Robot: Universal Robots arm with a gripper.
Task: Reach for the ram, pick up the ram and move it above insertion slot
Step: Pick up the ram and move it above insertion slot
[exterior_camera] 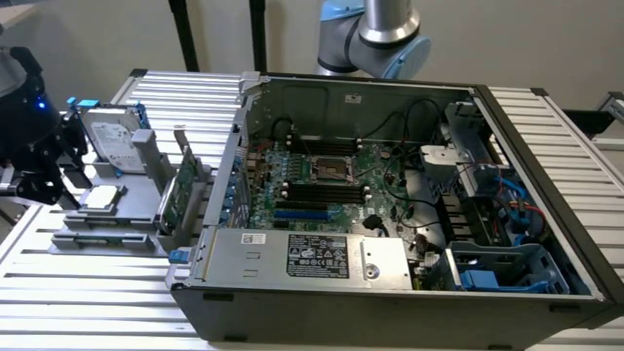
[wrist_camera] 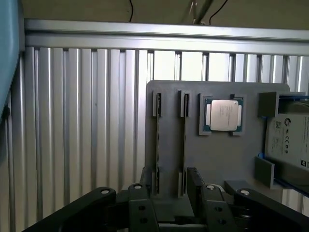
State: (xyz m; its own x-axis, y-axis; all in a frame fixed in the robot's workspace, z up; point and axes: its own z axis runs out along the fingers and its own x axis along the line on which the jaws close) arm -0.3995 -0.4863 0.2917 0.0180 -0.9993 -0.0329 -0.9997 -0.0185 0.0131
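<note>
A grey holder (wrist_camera: 222,159) lies on the slatted table. Two thin boards stand on edge in its slots, one (wrist_camera: 158,145) farther from the CPU and one (wrist_camera: 183,145) beside it. The ram is one of them, and seen edge-on I cannot tell which. In the exterior view the two thin boards (exterior_camera: 172,202) stand along the holder's front side. My gripper (wrist_camera: 170,181) hovers open over the near ends of both slots, with its dark fingers (wrist_camera: 194,181) outside them and nothing held. In the exterior view the gripper (exterior_camera: 41,183) is at the far left, above the holder's outer edge.
On the holder are a silver CPU (wrist_camera: 223,115) and a hard drive with blue rails (wrist_camera: 289,142). The open computer case (exterior_camera: 390,183) fills the exterior view's right, with its black memory slots (exterior_camera: 322,191) on the motherboard. The aluminium table slats (wrist_camera: 72,135) lie beside the holder.
</note>
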